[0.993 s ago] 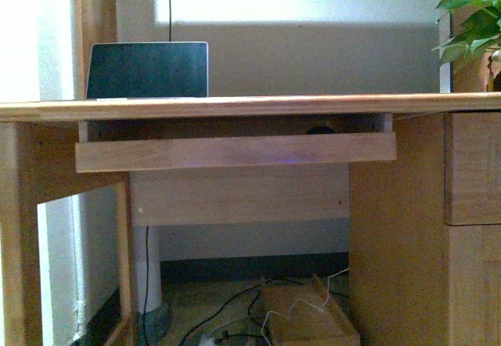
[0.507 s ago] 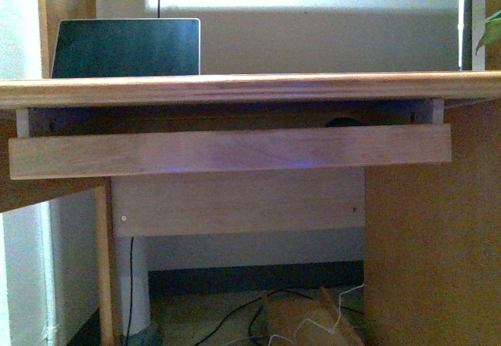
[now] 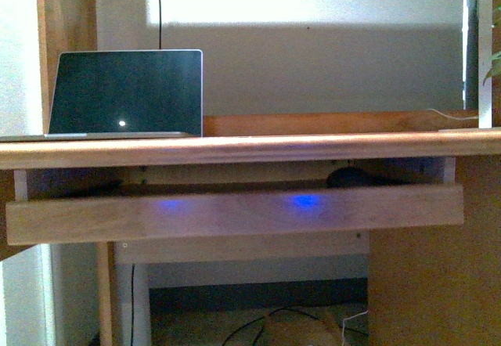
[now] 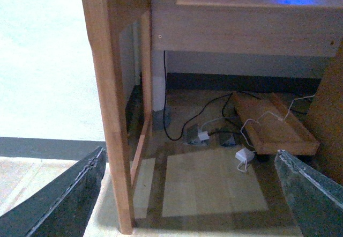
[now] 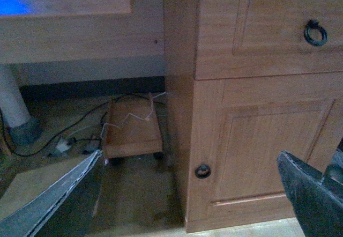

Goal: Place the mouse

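Under desktop (image 3: pixel 235 149), dark domed mouse (image 3: pixel 347 177)

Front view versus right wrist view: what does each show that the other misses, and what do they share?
Only the front view: the mouse sitting in the pull-out tray under the desktop, and the laptop above. Only the right wrist view: the cabinet with its ring pull and door knob, the wooden cart on the floor, and the right gripper, open and empty. Both: the tray's front board with its blue glow, and floor cables.
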`<move>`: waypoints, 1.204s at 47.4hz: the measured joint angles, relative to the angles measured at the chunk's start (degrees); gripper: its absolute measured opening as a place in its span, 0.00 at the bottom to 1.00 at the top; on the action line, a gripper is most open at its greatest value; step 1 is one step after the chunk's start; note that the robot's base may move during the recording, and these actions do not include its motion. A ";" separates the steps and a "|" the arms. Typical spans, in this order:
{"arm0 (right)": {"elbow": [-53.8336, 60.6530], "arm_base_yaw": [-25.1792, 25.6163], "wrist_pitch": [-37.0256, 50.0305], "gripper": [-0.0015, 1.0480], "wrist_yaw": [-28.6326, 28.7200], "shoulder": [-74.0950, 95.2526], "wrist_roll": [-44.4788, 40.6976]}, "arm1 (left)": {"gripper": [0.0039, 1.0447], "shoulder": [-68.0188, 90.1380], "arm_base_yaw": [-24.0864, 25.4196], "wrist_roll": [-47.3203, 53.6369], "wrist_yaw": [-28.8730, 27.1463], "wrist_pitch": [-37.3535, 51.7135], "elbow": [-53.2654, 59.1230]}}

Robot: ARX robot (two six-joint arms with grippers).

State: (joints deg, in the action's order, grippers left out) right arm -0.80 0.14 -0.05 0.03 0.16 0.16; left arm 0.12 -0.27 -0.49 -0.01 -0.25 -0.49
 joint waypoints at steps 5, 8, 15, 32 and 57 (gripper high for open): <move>0.00 0.00 0.00 0.93 -0.02 0.00 0.02 | 0.93 0.00 0.00 0.00 0.00 -0.02 0.00; 0.00 0.00 0.00 0.93 -0.02 0.00 0.00 | 0.93 0.00 0.00 0.00 0.02 0.00 0.00; 0.00 0.00 0.00 0.93 0.00 0.00 0.00 | 0.93 0.00 0.00 0.02 0.02 0.00 0.00; 0.00 0.00 0.00 0.93 0.00 0.02 0.00 | 0.93 1.18 -0.02 -3.32 0.33 -3.02 -0.96; 0.00 0.00 0.00 0.93 -0.02 0.00 0.00 | 0.93 62.90 14.97 14.97 19.02 30.56 -14.08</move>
State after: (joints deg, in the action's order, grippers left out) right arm -0.80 0.14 -0.05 0.01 0.16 0.16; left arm 63.02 14.70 14.48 19.00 30.30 -14.57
